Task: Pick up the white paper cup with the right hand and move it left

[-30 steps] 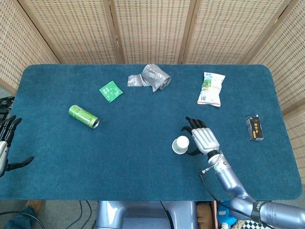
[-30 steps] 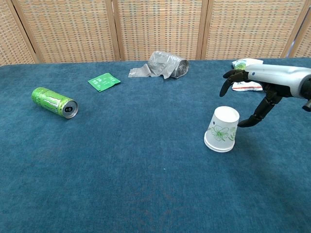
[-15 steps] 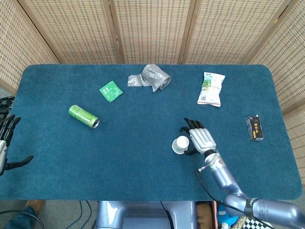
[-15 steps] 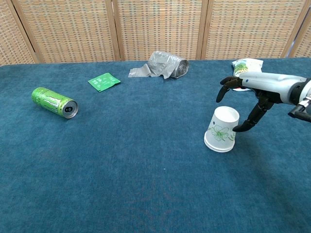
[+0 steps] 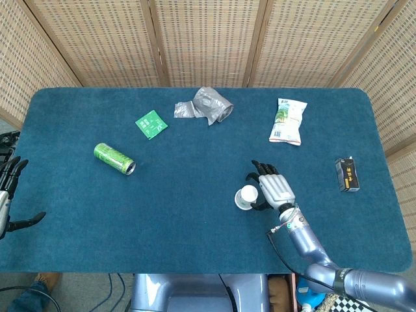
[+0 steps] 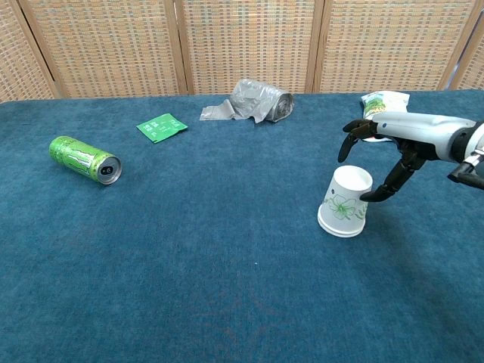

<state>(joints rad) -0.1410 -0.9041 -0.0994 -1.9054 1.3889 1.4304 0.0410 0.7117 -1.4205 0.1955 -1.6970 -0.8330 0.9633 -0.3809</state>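
Observation:
A white paper cup (image 5: 246, 197) (image 6: 345, 200) with a green leaf print stands upside down on the blue table, right of centre. My right hand (image 5: 272, 186) (image 6: 382, 150) hangs just right of the cup and over it, fingers spread and curved around it. In the chest view the thumb tip (image 6: 368, 197) lies against the cup's right side, while the other fingers arch above its top with a gap. Nothing is gripped. My left hand (image 5: 9, 195) is held open above the table's far left edge, seen only in the head view.
A green can (image 5: 114, 158) (image 6: 85, 159) lies on its side at left. A green packet (image 5: 151, 123), a crumpled grey bag (image 5: 207, 106) and a snack bag (image 5: 288, 121) lie along the back. A small dark box (image 5: 348, 174) sits at far right.
My right hand has hardly moved at the cup, the thumb tip still against its side. The cup has not moved, and the left hand is still.

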